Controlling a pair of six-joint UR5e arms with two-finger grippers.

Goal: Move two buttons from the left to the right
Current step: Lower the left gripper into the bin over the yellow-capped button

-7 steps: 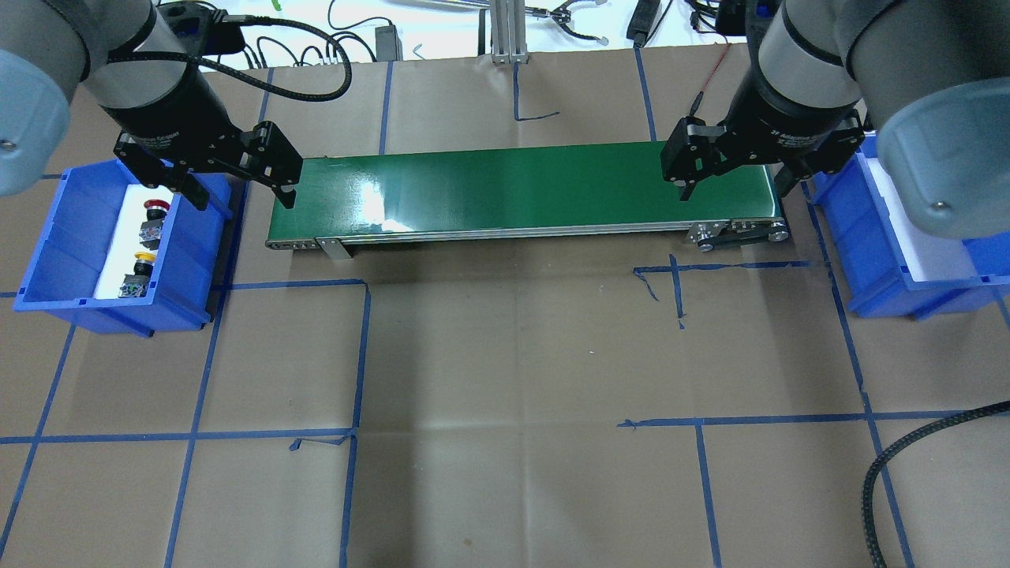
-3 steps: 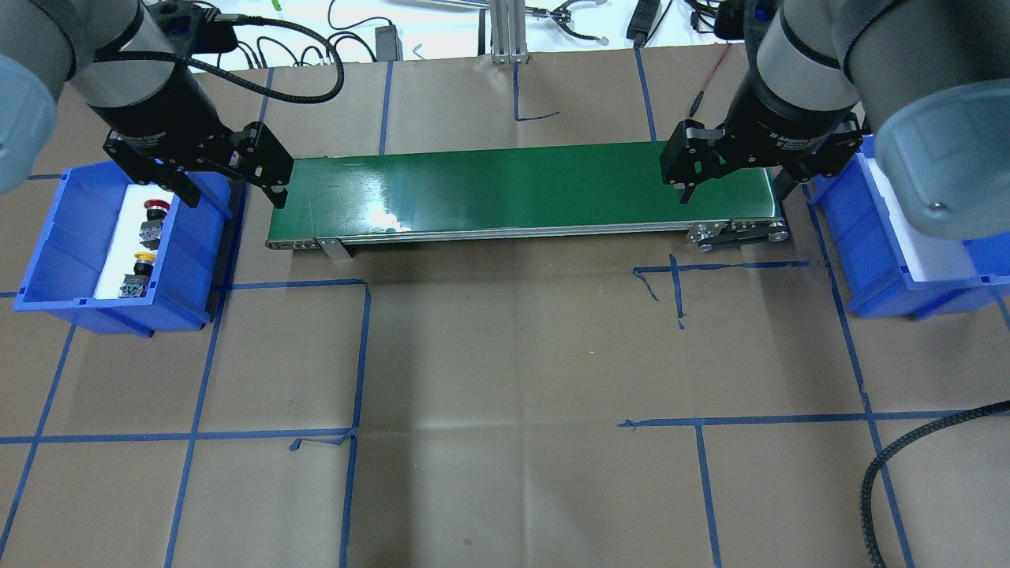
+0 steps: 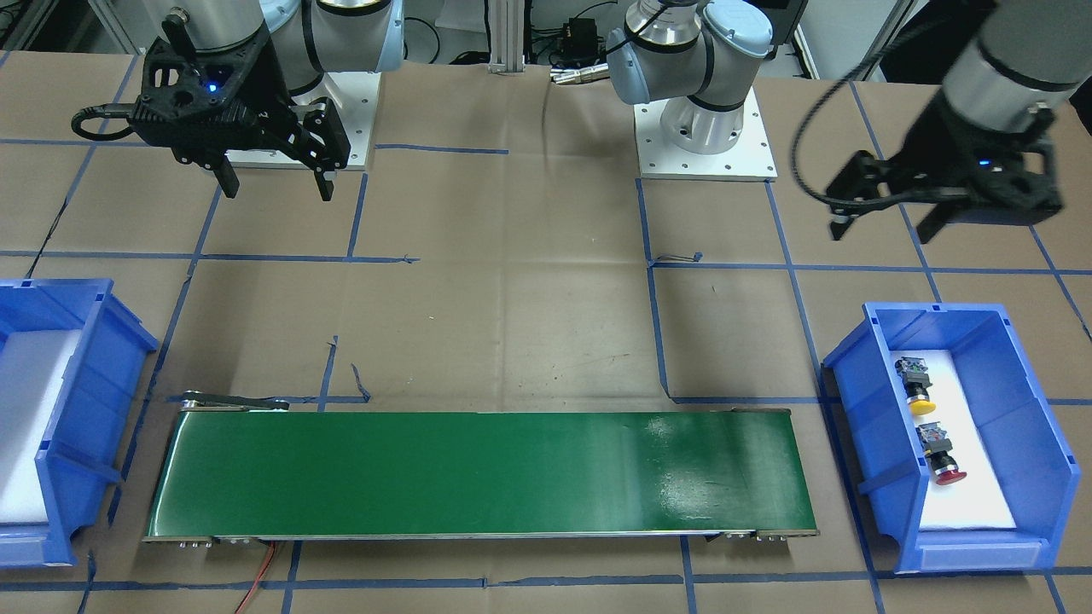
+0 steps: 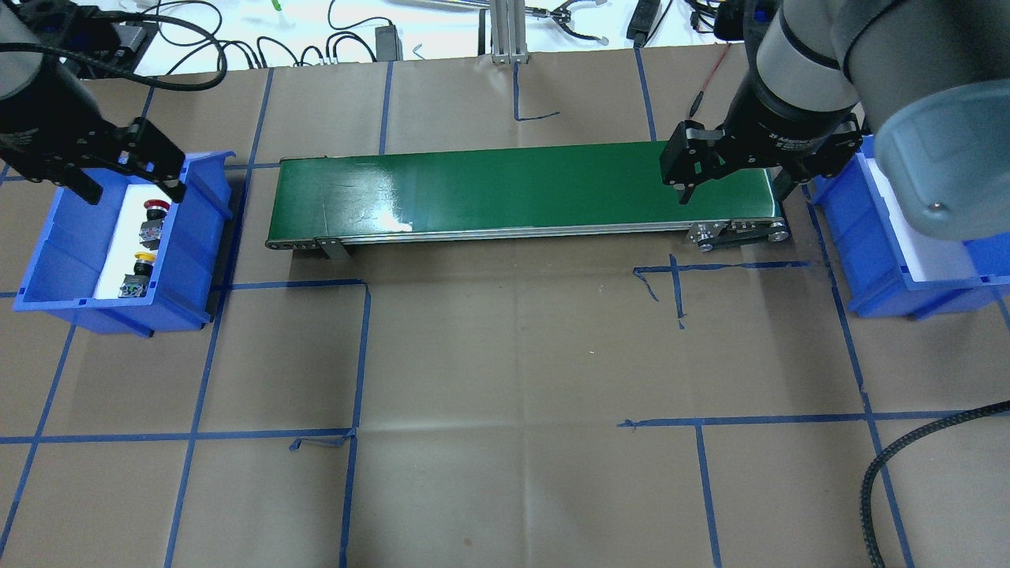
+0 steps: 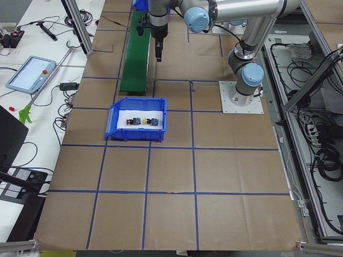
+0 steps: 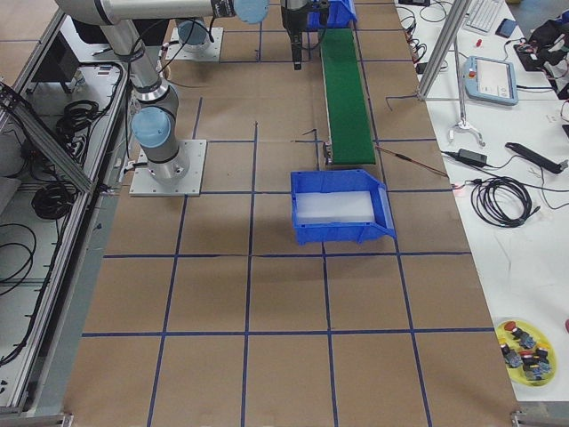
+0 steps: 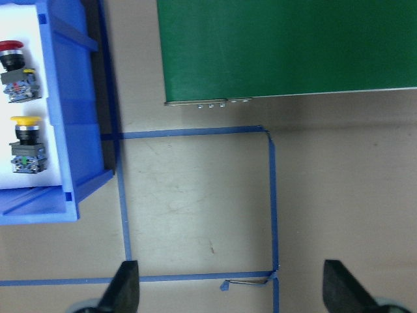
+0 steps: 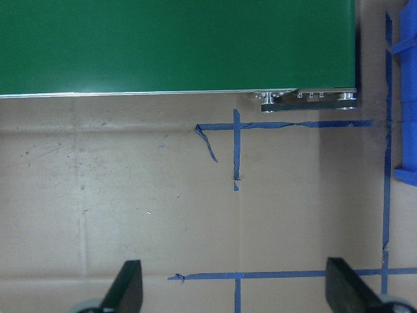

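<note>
The red button and yellow button lay in the left bin. The left jaws hung spread beside it, probably to pick one; the right jaws, also spread, hovered at the end of the belt.

Overhead, the right bin (at three o'clock) sits half hidden behind the right arm, cut by the edge; the left gripper looks blurred front-on.

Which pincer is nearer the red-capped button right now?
Left. The left pincer hangs raised close by the blue bin holding the red-capped button; the right pincer is up at the green conveyor's opposite end.
</note>
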